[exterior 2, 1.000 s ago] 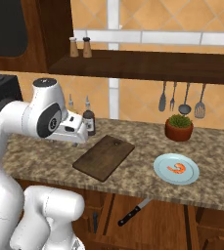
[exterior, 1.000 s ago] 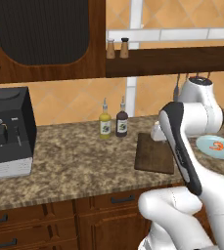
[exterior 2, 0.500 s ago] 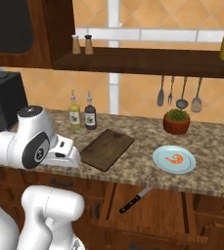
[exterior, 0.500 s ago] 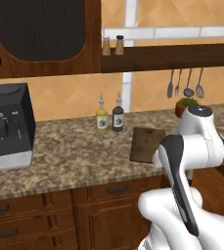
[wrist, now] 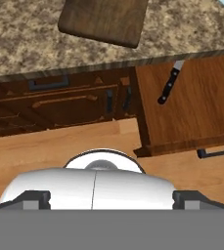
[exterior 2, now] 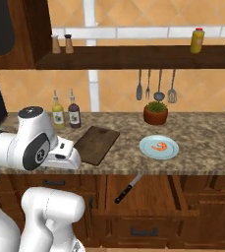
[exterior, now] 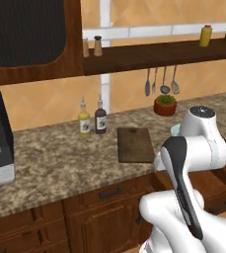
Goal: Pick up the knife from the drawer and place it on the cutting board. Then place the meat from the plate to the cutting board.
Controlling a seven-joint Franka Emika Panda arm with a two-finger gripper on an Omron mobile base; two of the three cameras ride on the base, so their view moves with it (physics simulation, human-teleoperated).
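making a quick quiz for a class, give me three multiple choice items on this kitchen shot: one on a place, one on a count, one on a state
1. Where is the knife?
A. on the cutting board
B. in the open drawer
C. on the plate

2. How many bottles stand beside the cutting board on the counter?
A. one
B. two
C. four

3. What state is the gripper in?
A. open, holding nothing
B. shut on the knife
C. shut on the meat

Answers:
1 B: the knife lies on the floor of the pulled-out drawer below the counter edge.
2 B: a yellow bottle and a dark bottle stand side by side near the board.
3 A: the knife is in the drawer, the meat is on the plate, and the fingertips sit wide apart in the hand view.
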